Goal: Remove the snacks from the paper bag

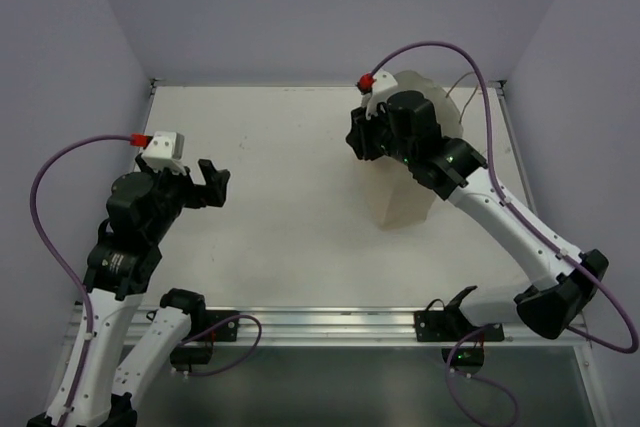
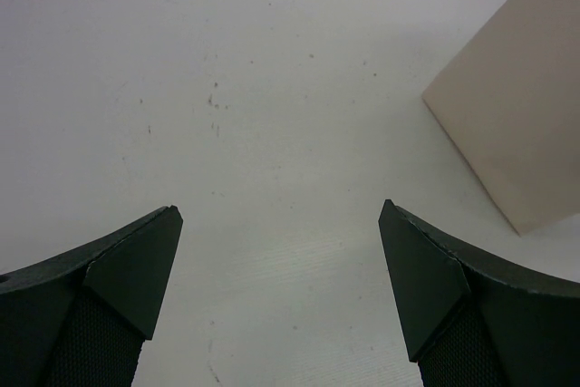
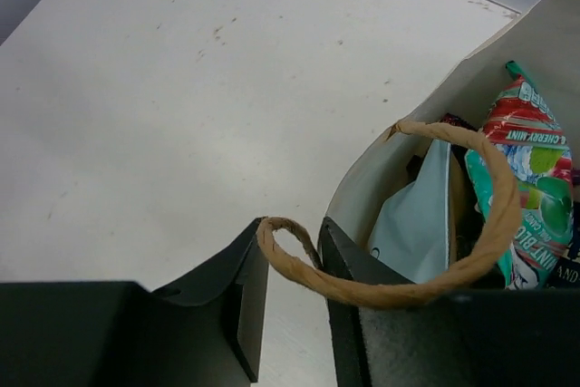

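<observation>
The cream paper bag (image 1: 405,202) stands upright at the right of the table. In the right wrist view its mouth (image 3: 390,165) is open, with a green-red snack packet (image 3: 530,169), a pale blue-white packet (image 3: 417,224) and darker packets inside. My right gripper (image 3: 292,237) is at the bag's left rim. Its jaws are narrowed on the brown cord handle (image 3: 471,260), whose bent loop sits between them. My left gripper (image 2: 281,215) is wide open and empty over bare table, well left of the bag (image 2: 517,115).
The white table top (image 1: 290,207) has a metal rail along its near edge (image 1: 330,322) and grey walls on three sides. The right arm (image 1: 500,217) reaches over the bag from the near right.
</observation>
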